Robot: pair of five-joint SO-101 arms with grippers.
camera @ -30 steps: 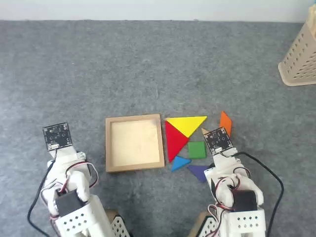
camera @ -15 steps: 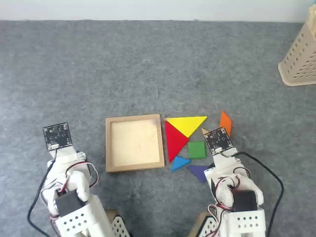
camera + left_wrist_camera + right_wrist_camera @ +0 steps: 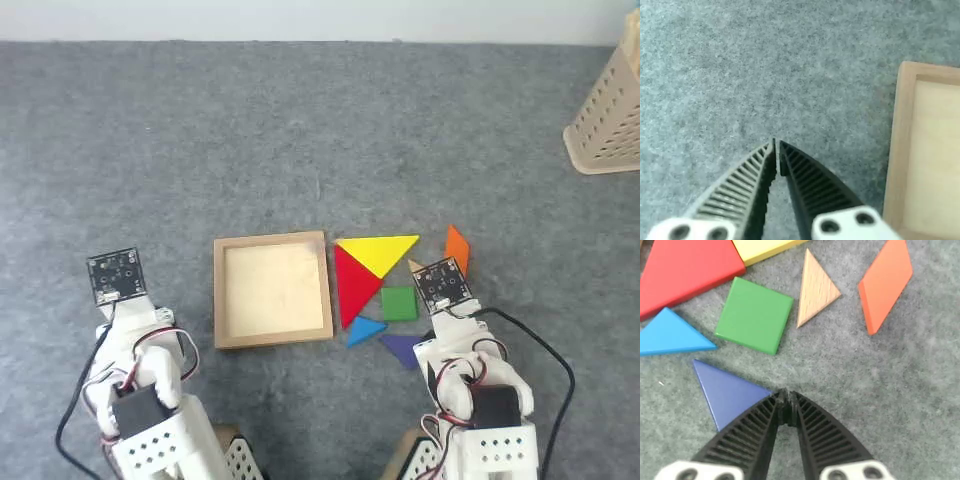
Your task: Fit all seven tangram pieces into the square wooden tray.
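The square wooden tray (image 3: 219, 290) lies empty on the grey carpet, its rim (image 3: 896, 145) also in the left wrist view. To its right lie the yellow triangle (image 3: 378, 252), red triangle (image 3: 352, 281), green square (image 3: 398, 303), light blue triangle (image 3: 364, 329), purple triangle (image 3: 402, 346), wooden triangle (image 3: 815, 289) and orange parallelogram (image 3: 457, 246). My left gripper (image 3: 776, 145) is shut over bare carpet left of the tray. My right gripper (image 3: 785, 395) is shut, its tips at the edge of the purple triangle (image 3: 725, 390).
A beige perforated basket (image 3: 605, 105) stands at the far right edge. Both arm bases sit at the near edge of the carpet, the left one (image 3: 135, 390) and the right one (image 3: 475, 395). Open carpet stretches beyond the tray and pieces.
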